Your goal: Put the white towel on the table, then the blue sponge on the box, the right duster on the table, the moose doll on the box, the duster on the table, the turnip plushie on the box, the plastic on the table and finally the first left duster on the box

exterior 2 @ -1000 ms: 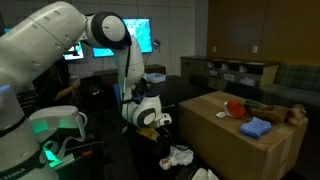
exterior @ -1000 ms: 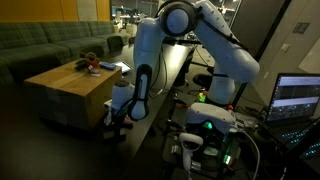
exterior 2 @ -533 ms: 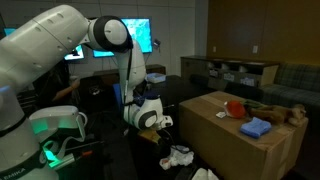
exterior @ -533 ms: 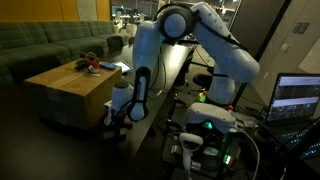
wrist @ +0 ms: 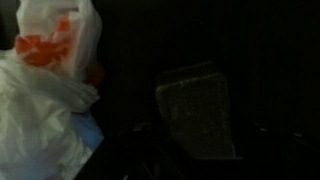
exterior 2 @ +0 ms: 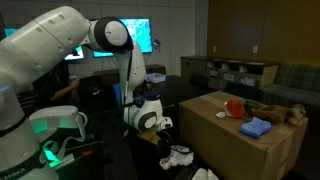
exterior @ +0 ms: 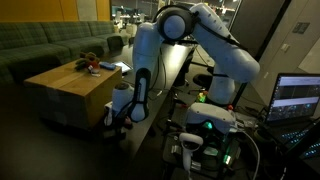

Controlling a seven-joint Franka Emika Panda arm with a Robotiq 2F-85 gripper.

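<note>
The tan box carries the blue sponge, a red soft thing and the brown moose doll. My gripper hangs low over the black table, beside the box. In the wrist view a white plastic bag with orange print lies at the left. A dark grey rectangular pad sits in the middle of that view, just ahead of the jaws. The jaws themselves are lost in the dark. A white crumpled thing lies on the black table beside the gripper.
A green sofa stands behind the box. The robot's base with green lights and a laptop are close by. Lit screens and shelves line the far wall.
</note>
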